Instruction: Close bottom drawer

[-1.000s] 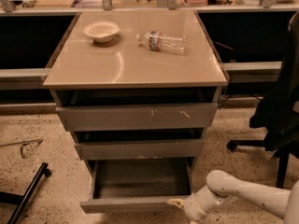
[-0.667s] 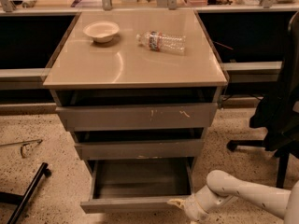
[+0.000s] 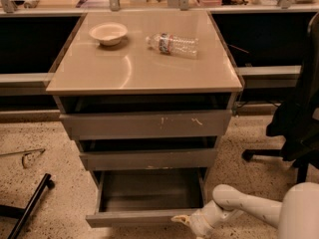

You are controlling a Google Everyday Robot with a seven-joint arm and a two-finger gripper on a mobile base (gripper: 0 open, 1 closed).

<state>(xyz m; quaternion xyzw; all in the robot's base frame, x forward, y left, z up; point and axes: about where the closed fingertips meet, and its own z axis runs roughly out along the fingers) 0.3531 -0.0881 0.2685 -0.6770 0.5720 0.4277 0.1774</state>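
The bottom drawer (image 3: 134, 218) is the lowest of three in the tan-topped cabinet (image 3: 144, 68). It is pulled far out, showing its dark grey box inside, with a plain grey front. My gripper (image 3: 182, 219) is at the right end of that drawer front, touching or nearly touching it, at the end of my white arm (image 3: 249, 205) that comes in from the lower right. The scratched top drawer front (image 3: 147, 124) and the middle drawer front (image 3: 147, 159) stand slightly out.
A white bowl (image 3: 108, 33) and a lying plastic bottle (image 3: 172, 44) are on the cabinet top. A black office chair (image 3: 294, 128) stands at the right. A black bar (image 3: 30, 205) lies on the speckled floor at lower left.
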